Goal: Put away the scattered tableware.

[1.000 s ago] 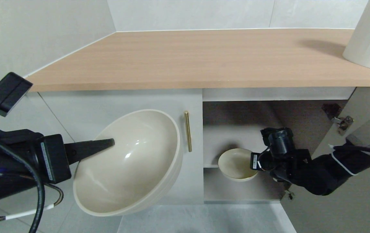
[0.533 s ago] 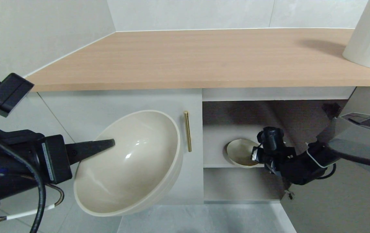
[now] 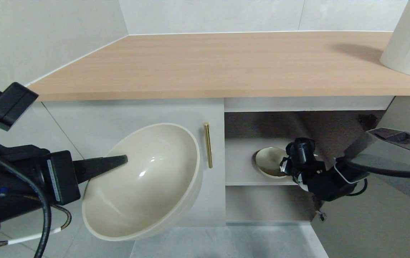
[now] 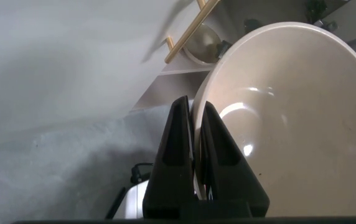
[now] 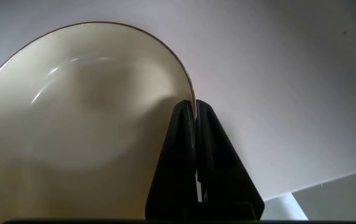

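while the big bowl (image 3: 144, 179) is kept hanging in front of the shut left door (image 3: 137, 114), the small bowl (image 3: 269, 162) has been carried deeper into the open cabinet (image 3: 309, 104). a second ago it was held higher, out in front of the shelf edge. now it is seen over the shelf (image 3: 239, 161), tilted, its rim pinched by the right gripper (image 3: 284, 168). in the right wrist view the two fingers (image 5: 179, 146) are seen pressed onto the thin rim of the small bowl (image 5: 84, 112), one on each side. whether the bowl already touches the shelf cannot be told. the left gripper (image 3: 123, 158) has hardly been moved. its fingers (image 4: 177, 143) are clamped on the rim of the big bowl (image 4: 290, 112), which is held tilted with its hollow turned up.

from this change the placing of the small bowl is judged to be nearly done: it is yet to be lowered flat and let go, and the arm drawn back out past the shelf edge. the big bowl is judged to come next. room beside the small one looks tight, so the lower compartment (image 3: 262, 204) may be needed.
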`<state>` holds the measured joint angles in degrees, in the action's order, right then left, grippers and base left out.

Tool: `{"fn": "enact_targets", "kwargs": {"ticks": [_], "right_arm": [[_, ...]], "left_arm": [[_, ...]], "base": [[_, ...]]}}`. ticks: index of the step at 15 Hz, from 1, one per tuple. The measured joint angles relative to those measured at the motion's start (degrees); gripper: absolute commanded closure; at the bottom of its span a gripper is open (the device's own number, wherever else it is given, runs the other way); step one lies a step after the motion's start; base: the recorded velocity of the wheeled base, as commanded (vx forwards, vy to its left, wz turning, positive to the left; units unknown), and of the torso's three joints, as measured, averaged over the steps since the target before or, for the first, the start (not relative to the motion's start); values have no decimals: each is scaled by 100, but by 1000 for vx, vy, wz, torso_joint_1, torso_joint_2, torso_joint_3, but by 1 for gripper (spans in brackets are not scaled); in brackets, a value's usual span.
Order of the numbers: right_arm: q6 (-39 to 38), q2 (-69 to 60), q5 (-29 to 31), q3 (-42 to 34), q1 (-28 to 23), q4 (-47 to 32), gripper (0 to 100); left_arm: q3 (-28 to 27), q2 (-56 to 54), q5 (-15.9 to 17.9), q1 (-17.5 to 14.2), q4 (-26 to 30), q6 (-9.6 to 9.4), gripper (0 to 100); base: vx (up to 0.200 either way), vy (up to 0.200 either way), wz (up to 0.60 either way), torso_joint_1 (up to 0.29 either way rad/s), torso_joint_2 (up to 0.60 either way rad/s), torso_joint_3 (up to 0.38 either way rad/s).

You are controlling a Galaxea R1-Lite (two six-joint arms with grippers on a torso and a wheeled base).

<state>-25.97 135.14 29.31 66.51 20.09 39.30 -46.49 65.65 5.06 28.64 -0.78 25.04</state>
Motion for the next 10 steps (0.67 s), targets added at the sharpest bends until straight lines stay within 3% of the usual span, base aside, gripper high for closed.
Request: {"fn": "enact_targets", "kwargs": {"ticks": [8,9,10], "right_arm": [[13,88,41,176,-50,-20,100],[16,90,41,179,-55,-33,0],[13,91,39,182,-55,-33,0]], "left_arm": [[0,22,5,0,0,0,100],[2,28,-2,0,2,0,100],[2,30,-2,0,2,-2,100]], "base": [[0,0,0,0,0,0],[0,0,0,0,0,0],[0,0,0,0,0,0]]}}
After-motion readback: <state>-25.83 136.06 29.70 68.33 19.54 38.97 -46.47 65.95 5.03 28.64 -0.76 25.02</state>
